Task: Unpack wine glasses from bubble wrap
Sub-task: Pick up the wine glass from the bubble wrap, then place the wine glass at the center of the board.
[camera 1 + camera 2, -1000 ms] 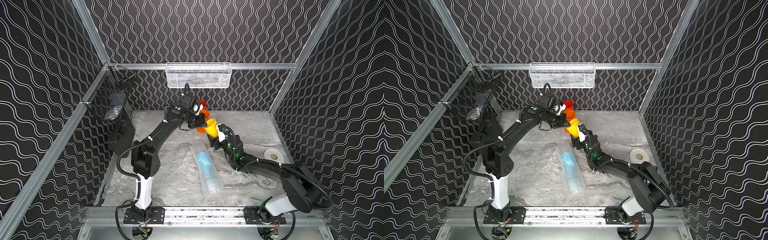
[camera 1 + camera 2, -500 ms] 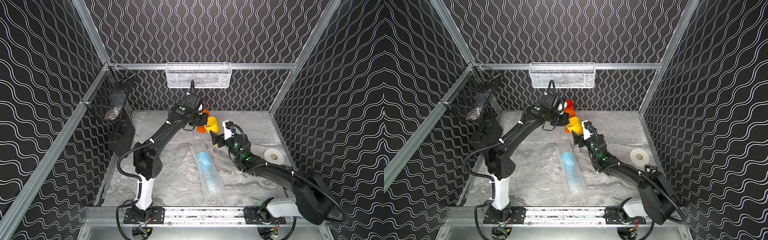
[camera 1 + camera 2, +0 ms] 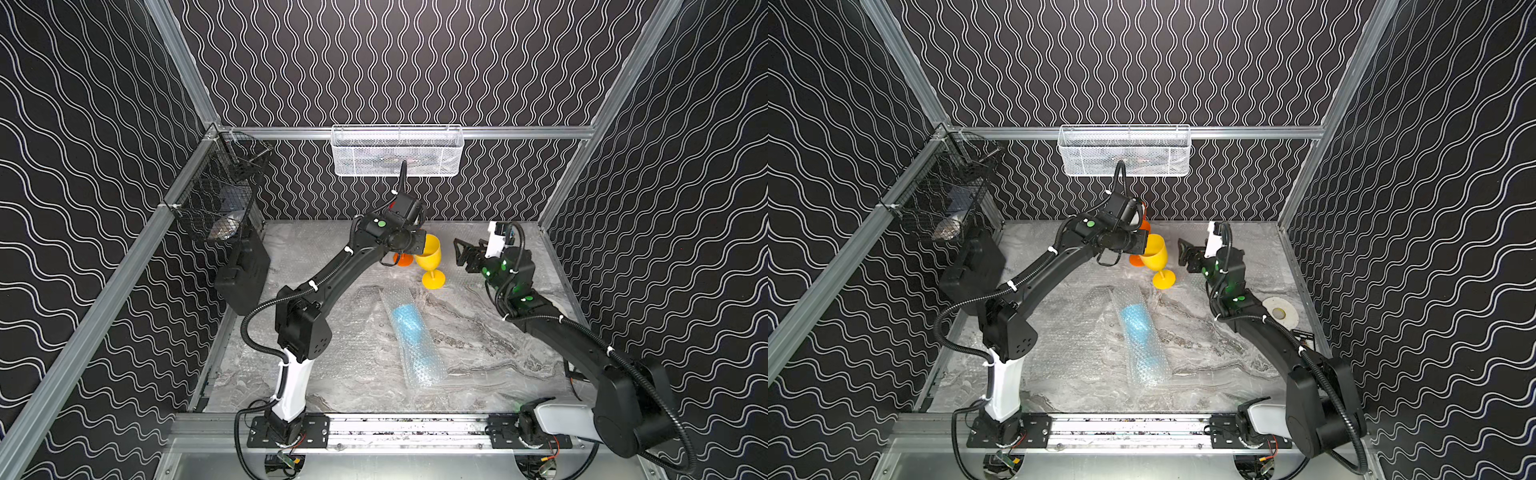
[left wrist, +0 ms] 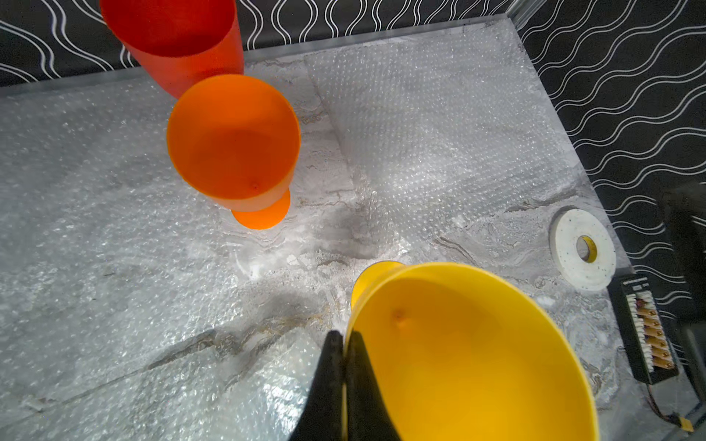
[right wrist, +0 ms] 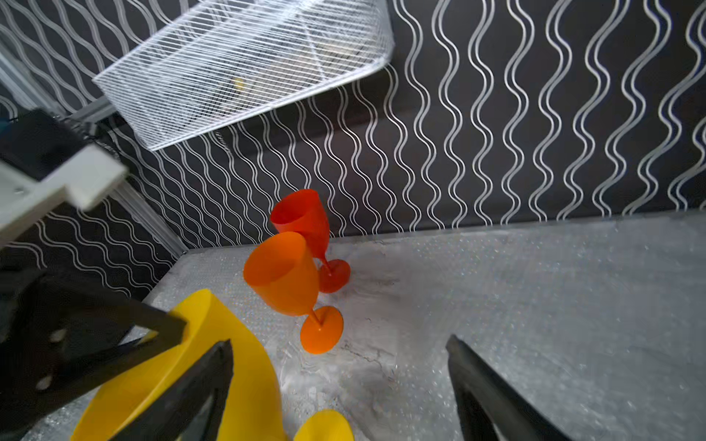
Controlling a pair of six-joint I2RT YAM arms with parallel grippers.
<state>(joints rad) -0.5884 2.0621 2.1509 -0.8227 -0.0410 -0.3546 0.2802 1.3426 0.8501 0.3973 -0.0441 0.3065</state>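
While the white wire basket (image 3: 453,149) holds unclear items, left jaws clamp the tilted yellow glass (image 3: 430,251) at its rim; right jaws gape near it.

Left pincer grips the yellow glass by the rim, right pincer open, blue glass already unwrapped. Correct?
No: the blue glass lies rolled inside the bubble wrap, as both top views show. The left pincer does grip the yellow glass by the rim, and the right pincer is open.
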